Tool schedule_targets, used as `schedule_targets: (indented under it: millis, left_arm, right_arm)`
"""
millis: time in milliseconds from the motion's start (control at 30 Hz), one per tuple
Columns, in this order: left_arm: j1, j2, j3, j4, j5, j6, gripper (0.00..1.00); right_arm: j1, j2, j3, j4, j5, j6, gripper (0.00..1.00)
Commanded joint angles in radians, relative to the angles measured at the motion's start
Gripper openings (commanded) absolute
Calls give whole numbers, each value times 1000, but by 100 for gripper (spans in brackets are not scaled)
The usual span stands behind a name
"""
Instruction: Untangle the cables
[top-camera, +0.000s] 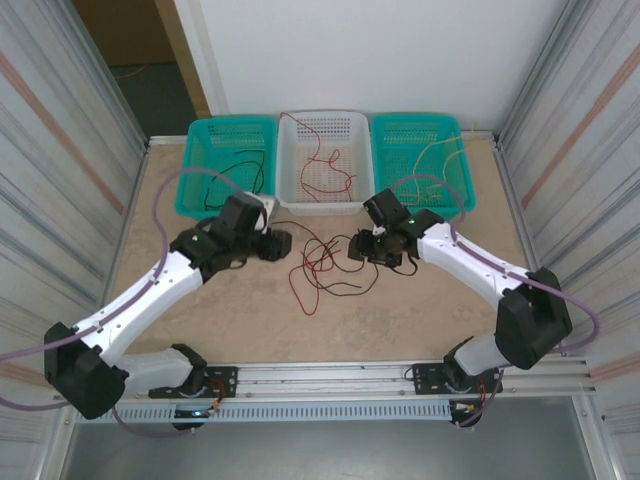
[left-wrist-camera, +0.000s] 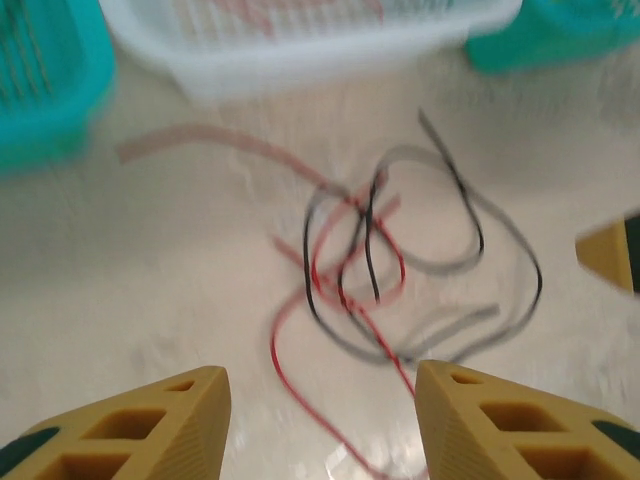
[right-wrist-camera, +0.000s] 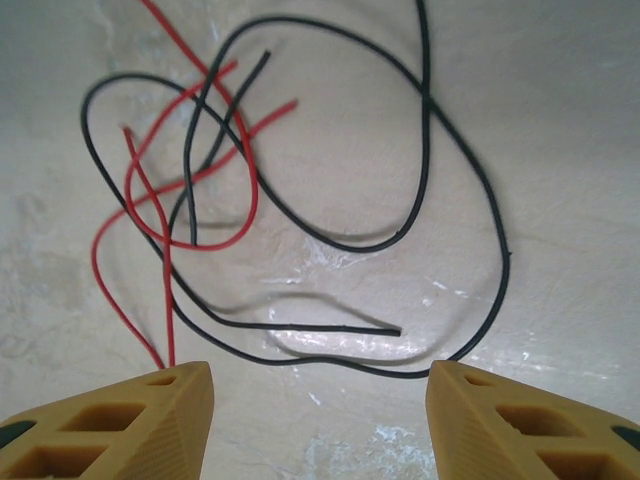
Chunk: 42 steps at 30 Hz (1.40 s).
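Top external: red-black cables (top-camera: 320, 264) lie tangled on the table (top-camera: 400, 325) between left gripper (top-camera: 288, 246) and right gripper (top-camera: 354, 247), both part-open and empty; pinching crossed strands together could tighten the knot.

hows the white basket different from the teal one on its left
The white basket sits mid-row and holds a red cable; the left teal basket sits at the row's end and holds a black cable. Both are perforated, open-topped, at the table's far edge.
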Motion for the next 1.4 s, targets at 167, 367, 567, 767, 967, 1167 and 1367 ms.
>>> schedule_targets:
  millis: [167, 367, 567, 767, 967, 1167, 1367]
  left_arm:
    - [-33, -136, -152, 46, 67, -214, 46]
    - [-35, -117, -153, 76, 68, -224, 46]
    - [-38, -107, -132, 79, 68, -222, 46]
    - [-38, -133, -136, 71, 56, -219, 46]
    - [-38, -141, -121, 100, 95, -216, 49]
    - [-67, -142, -113, 225, 156, -175, 52]
    - [-131, -123, -66, 335, 179, -76, 54]
  right_arm:
    - [-34, 139, 21, -106, 149, 80, 53]
    - [-63, 204, -14, -55, 25, 59, 49]
    - [-82, 303, 9, -56, -15, 59, 43]
    - [-86, 316, 13, -58, -14, 62, 19]
    - [-53, 162, -6, -77, 91, 66, 2]
    - [45, -77, 41, -101, 241, -9, 0]
    - [107, -257, 103, -53, 252, -91, 1]
